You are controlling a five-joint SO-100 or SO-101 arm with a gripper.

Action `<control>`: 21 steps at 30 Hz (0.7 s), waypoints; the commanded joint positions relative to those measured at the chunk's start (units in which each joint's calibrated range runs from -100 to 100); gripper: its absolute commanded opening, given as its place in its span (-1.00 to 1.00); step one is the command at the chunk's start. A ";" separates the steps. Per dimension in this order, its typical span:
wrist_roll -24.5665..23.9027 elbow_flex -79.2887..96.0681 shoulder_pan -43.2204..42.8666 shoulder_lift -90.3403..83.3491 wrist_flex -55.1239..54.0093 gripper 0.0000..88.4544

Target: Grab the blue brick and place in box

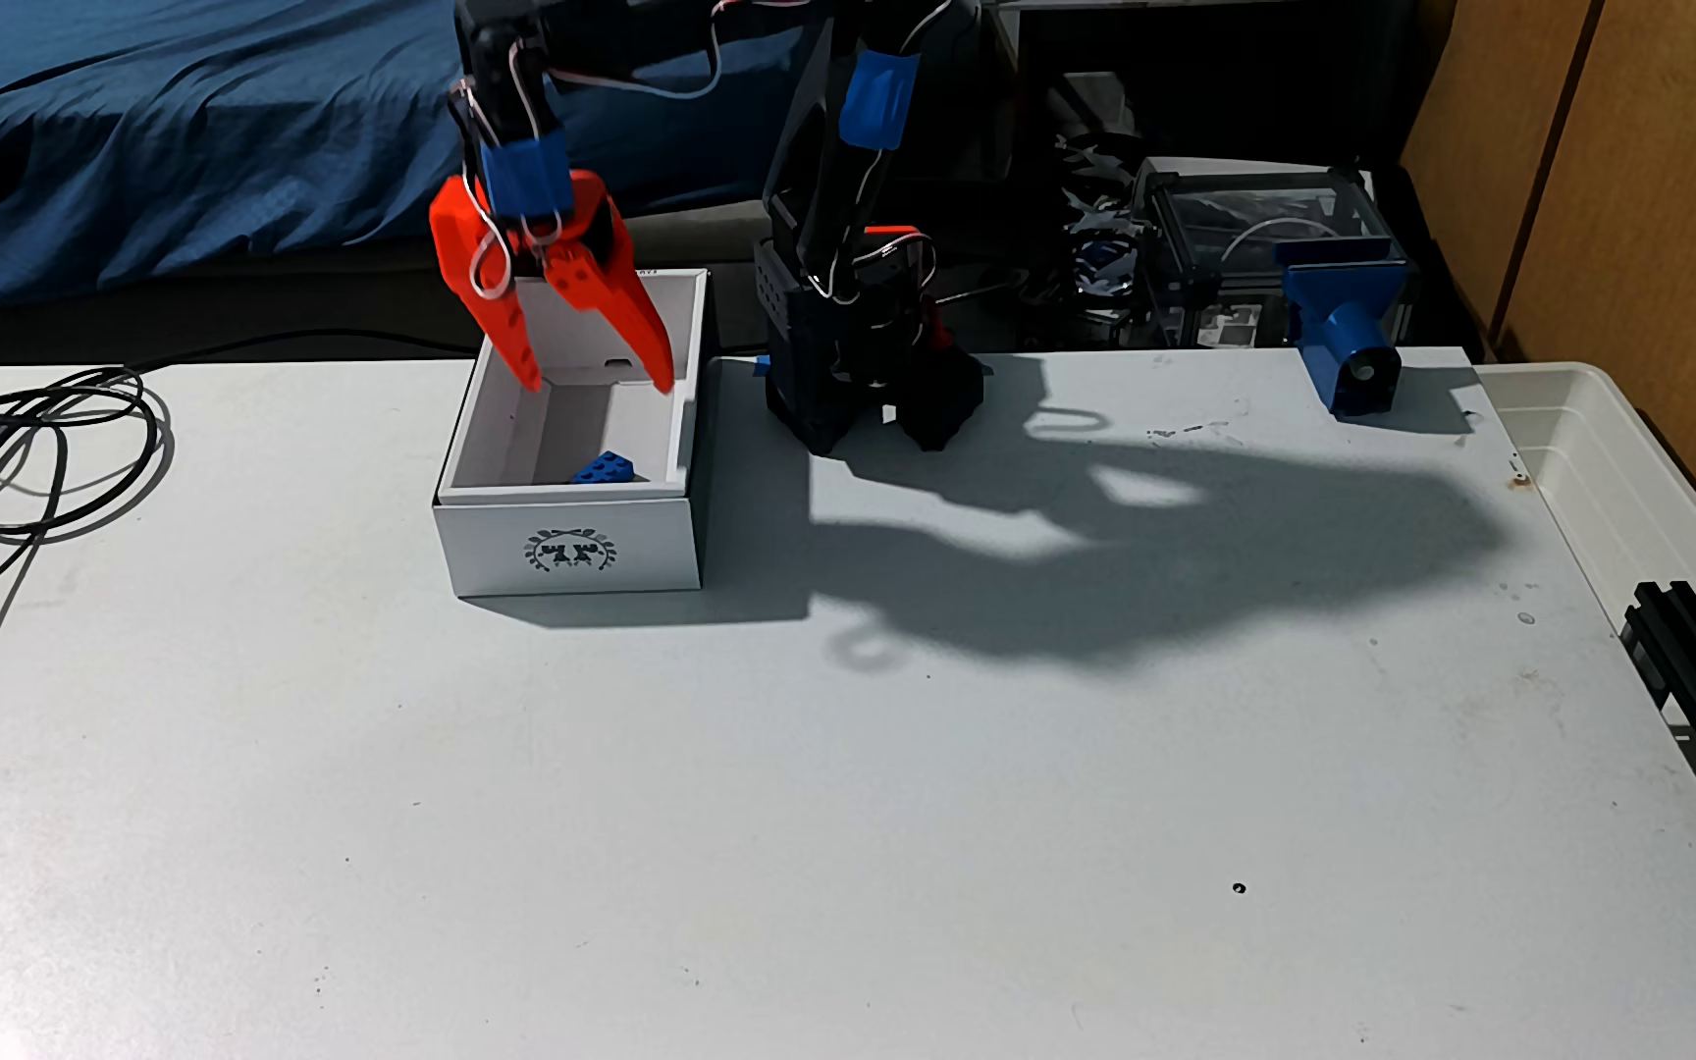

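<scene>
The white box (pixel 569 545) stands on the table at the left of centre in the fixed view, with a black wreath emblem on its near wall. Inside it, against the near wall, lies the blue brick (pixel 607 469), studs up. My orange gripper (pixel 599 387) hangs above the box's far half, pointing down, open. Nothing is between its fingers, and the tips sit well above the brick.
The arm's black base (pixel 864 387) stands just right of the box. A blue block with a dark lens (pixel 1349 341) sits at the back right. Black cables (pixel 38 448) coil at the left. A translucent tub (pixel 1639 479) lies along the right edge.
</scene>
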 commanded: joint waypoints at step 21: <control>-11.21 -7.12 -8.40 -1.67 12.75 -0.98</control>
